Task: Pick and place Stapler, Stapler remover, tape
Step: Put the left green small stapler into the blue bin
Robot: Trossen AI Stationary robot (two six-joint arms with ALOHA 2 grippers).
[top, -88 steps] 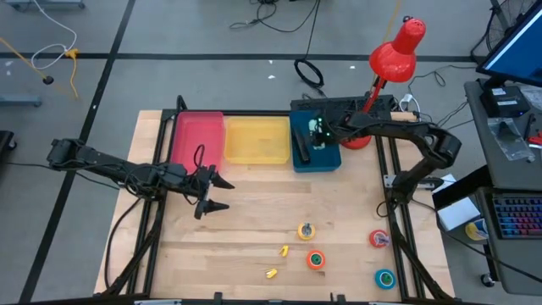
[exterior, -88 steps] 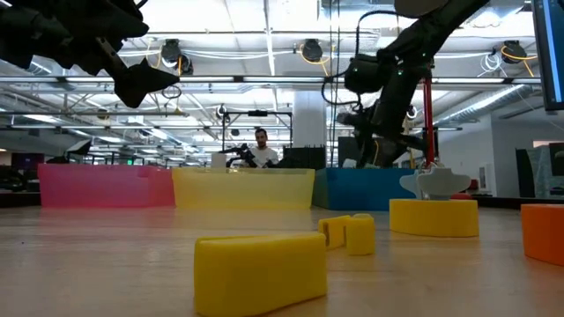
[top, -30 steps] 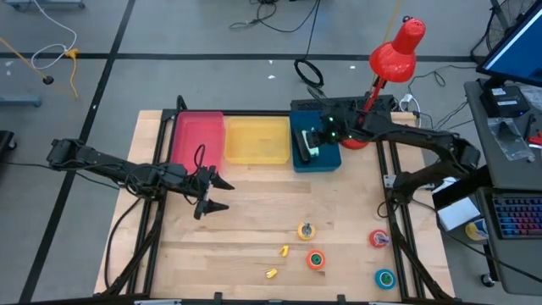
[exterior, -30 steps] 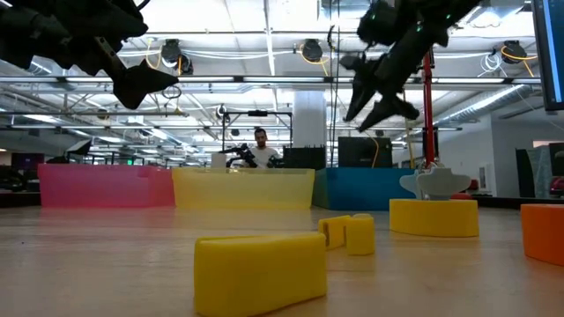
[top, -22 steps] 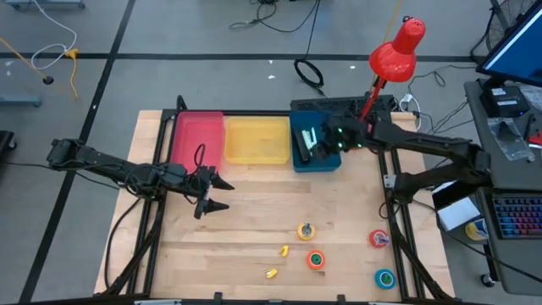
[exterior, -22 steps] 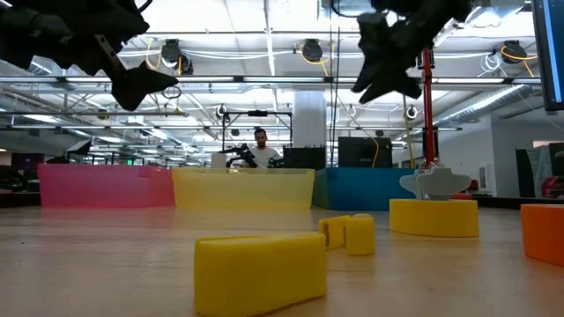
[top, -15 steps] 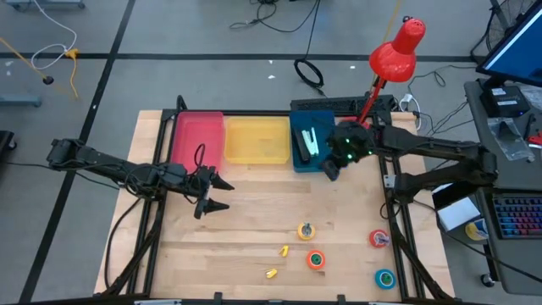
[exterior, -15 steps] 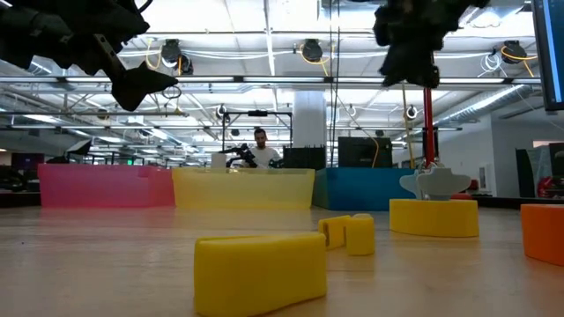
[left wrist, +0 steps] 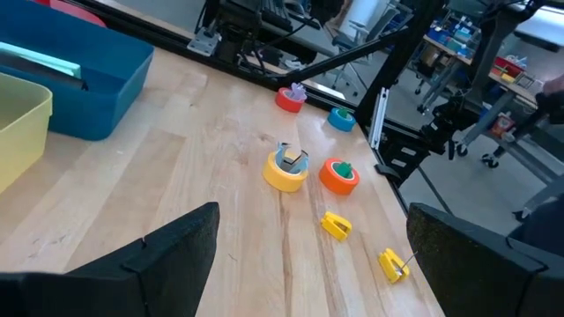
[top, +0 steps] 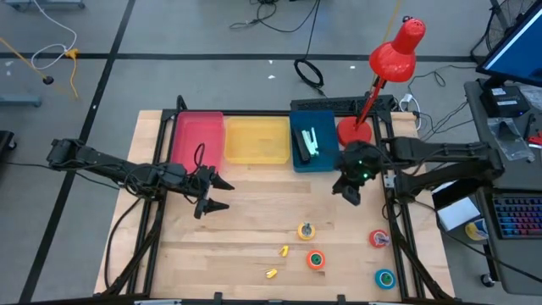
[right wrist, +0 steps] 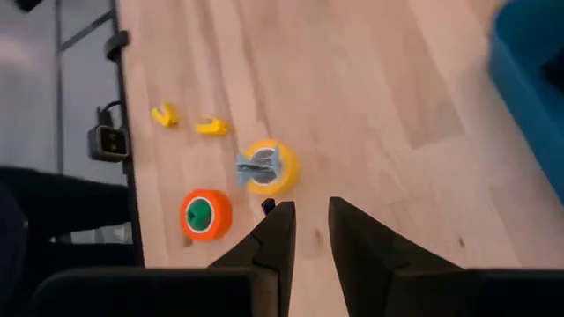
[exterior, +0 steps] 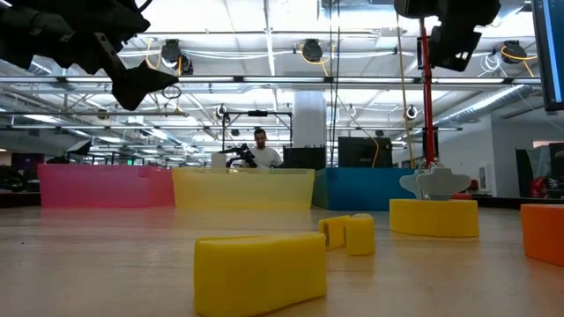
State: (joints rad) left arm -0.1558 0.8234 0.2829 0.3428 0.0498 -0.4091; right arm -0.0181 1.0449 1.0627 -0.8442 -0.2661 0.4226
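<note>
Four tape rolls lie flat at the table's near right: yellow (top: pixel 306 230) with a grey piece on top, orange (top: pixel 316 259), red (top: pixel 378 239), blue-teal (top: pixel 385 278). Two small yellow staple removers (top: pixel 284 251) (top: pixel 270 273) lie left of them. A stapler (top: pixel 308 142) lies in the blue bin (top: pixel 326 161). My right gripper (top: pixel 348 192) hovers near the bin's near edge, above bare table; its fingers (right wrist: pixel 278 231) are a narrow gap apart, with the yellow roll (right wrist: pixel 267 167) beyond them. My left gripper (top: pixel 213 193) hangs open, high over the left half.
Pink bin (top: pixel 197 138) and yellow bin (top: pixel 257 140) stand along the far edge beside the blue one. A red desk lamp's base (top: pixel 354 131) sits at the far right corner. Bare wood lies between the bins and the rolls. A person sits far behind the table (exterior: pixel 262 148).
My right arm has drawn back from over the blue bin, moving toward the table's near right and swinging round until its fingers point at the tape rolls. The stapler has stayed lying in the blue bin. The left arm has kept still.
</note>
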